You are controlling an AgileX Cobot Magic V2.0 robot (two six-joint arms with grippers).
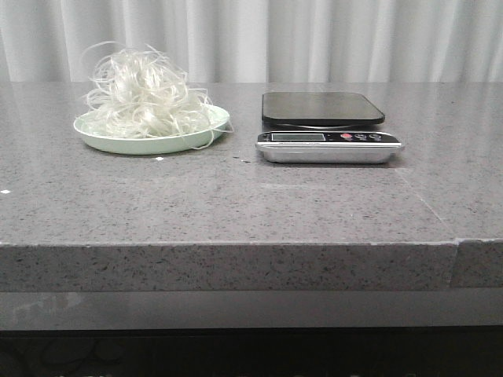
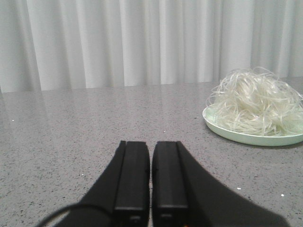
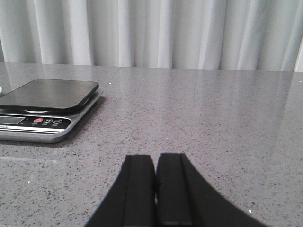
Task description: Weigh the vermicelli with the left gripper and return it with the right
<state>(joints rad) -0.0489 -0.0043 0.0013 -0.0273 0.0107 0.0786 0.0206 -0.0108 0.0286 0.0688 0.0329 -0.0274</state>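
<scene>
The vermicelli [image 1: 145,98] is a fluffy white tangle heaped on a pale green plate [image 1: 149,143] at the back left of the grey table; the left wrist view shows the vermicelli [image 2: 255,101] on the plate [image 2: 246,137] too. A black-topped kitchen scale [image 1: 324,124] stands to the right of the plate, bare on top, and the right wrist view has the scale [image 3: 47,106] as well. My left gripper [image 2: 151,144] is shut and empty, low over the table, short of the plate. My right gripper [image 3: 155,158] is shut and empty, off to the scale's right. Neither gripper shows in the front view.
White curtains [image 1: 314,39] hang behind the table. The stone table top [image 1: 236,204] has a thick front edge, with a seam [image 1: 456,243] at its right. A few white crumbs [image 1: 159,159] lie near the plate.
</scene>
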